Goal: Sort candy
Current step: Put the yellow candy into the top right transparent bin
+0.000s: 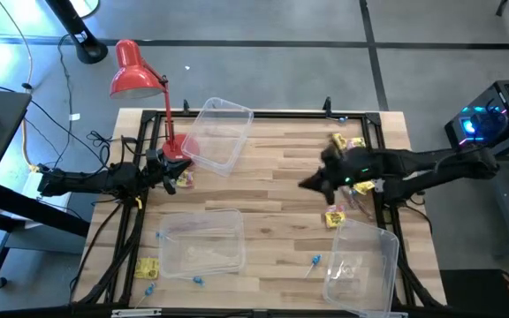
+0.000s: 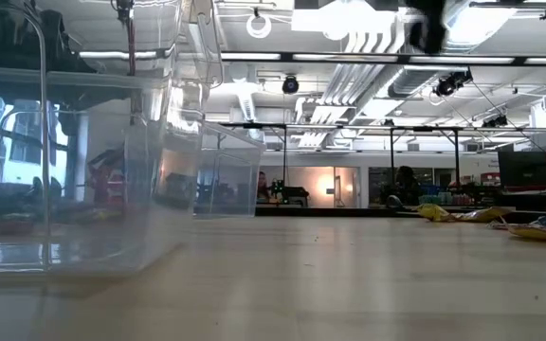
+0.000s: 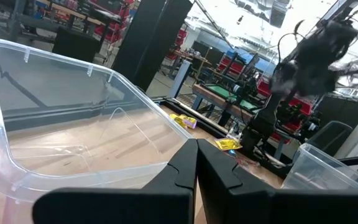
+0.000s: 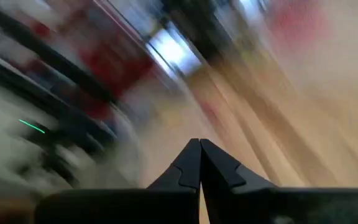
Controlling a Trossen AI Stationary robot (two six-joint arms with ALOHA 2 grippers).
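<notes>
Three clear plastic bins sit on the wooden table (image 1: pixel 272 194): a far bin (image 1: pixel 217 132) near the red lamp (image 1: pixel 135 72), a front-left bin (image 1: pixel 203 243), and a front-right bin (image 1: pixel 359 263). Candy is scattered all around them, none clearly inside any bin. Yellow packets (image 1: pixel 346 141) lie at the far right edge, another yellow packet (image 1: pixel 335 219) rests just beside the front-right bin's far corner, and one more yellow piece (image 1: pixel 146 268) sits at the front-left, outside the bin there. A tiny blue twist shows between the two front bins, with another blue piece (image 1: pixel 198 281) by the front-left bin's near edge.

Left gripper (image 1: pixel 177 173) hangs at the table's left side, just beside the far bin and the lamp's base, fingers clenched together with nothing between them; its wrist view shows the closed tips (image 3: pixel 197 163) in front of that bin's rim. A small yellow sweet (image 1: pixel 185 181) lies right by it.

Right gripper (image 1: pixel 312 183) reaches in over the middle-right of the table, near the yellow packets, pinched tight and empty; its wrist view is smeared, only the joined fingertips (image 4: pixel 199 165) readable above wood.
</notes>
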